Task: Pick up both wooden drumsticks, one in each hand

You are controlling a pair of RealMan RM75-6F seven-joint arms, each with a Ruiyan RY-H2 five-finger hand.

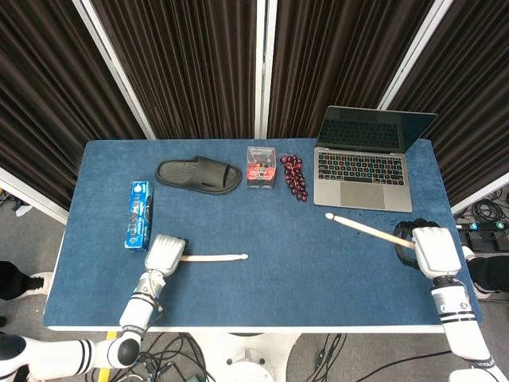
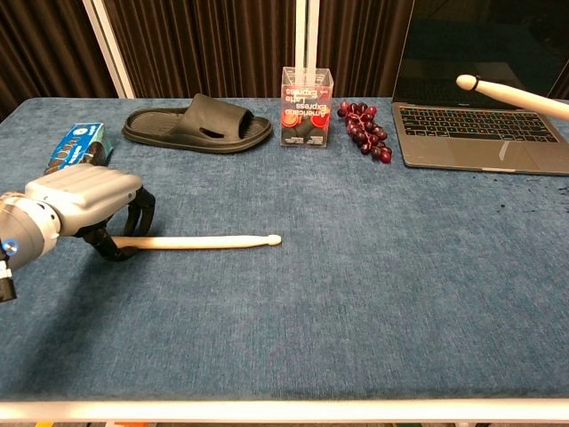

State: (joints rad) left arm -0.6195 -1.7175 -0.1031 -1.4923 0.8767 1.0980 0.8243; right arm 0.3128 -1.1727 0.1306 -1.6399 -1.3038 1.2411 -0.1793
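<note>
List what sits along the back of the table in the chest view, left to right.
Blue box → black slipper → clear snack box → red grapes → open laptop.
</note>
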